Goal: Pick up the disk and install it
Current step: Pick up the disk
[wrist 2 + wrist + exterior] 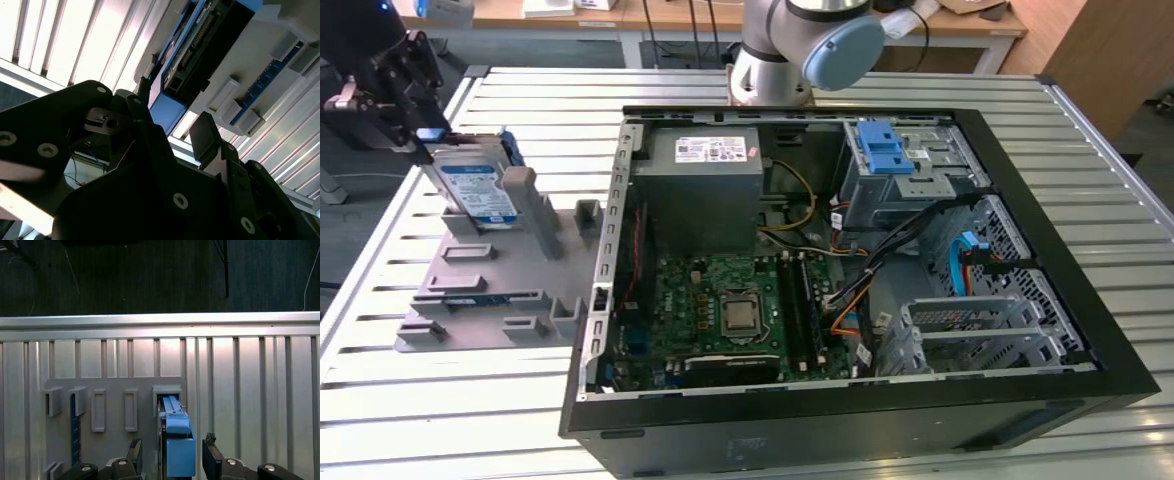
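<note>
Far over on the exterior view's left, the chunky black gripper [416,125] hangs just beside the upper end of the disk [470,185]. The disk is a flat silver slab with a white and blue label, standing on edge in a slot of a matte grey plastic fixture [480,300] studded with blocky little posts. In the first wrist view the fingers [212,456] are spread, one on each side of the disk's blue plastic frame with a thin gap on both sides, so they straddle it without gripping. The fixture lies flat on a ribbed, shiny aluminium table [454,420]. Further right sits a black tower case [854,425], on its side with the panel off. Inside it there's a boxy grey power supply [714,180] with a white sticker, then a green motherboard [707,300] with a square silver socket. Loose wires run across to a blue plastic latch [883,150] on perforated sheet-metal bays [974,320]. Behind the case stands the arm's base [774,60], smooth grey with a pale blue cap.
</note>
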Controlling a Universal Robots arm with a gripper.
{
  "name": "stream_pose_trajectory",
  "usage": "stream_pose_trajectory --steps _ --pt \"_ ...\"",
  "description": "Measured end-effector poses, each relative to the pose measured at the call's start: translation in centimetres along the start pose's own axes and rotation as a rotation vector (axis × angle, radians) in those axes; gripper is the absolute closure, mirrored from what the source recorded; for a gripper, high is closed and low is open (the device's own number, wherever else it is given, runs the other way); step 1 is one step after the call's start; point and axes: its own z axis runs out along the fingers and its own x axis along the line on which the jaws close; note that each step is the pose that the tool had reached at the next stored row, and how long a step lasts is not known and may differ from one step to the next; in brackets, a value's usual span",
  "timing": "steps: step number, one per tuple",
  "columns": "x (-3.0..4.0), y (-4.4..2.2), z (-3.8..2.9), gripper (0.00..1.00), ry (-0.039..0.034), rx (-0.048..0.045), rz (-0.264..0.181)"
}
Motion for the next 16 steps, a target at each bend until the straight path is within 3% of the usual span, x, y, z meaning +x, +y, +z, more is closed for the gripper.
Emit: stream_pose_trajectory --steps 11,12,13,16 --pt "-0.18 0.11 1.46 0.42 0.0001 -0.0014 -0.001" --pt "-0.18 0.11 1.53 0.42 0.0002 -0.0015 -0.001" --pt "-0.18 0.11 1.53 0.49 0.0002 -0.0017 -0.001" --pt "-0.18 0.11 1.54 0.49 0.0002 -0.0017 -0.001"
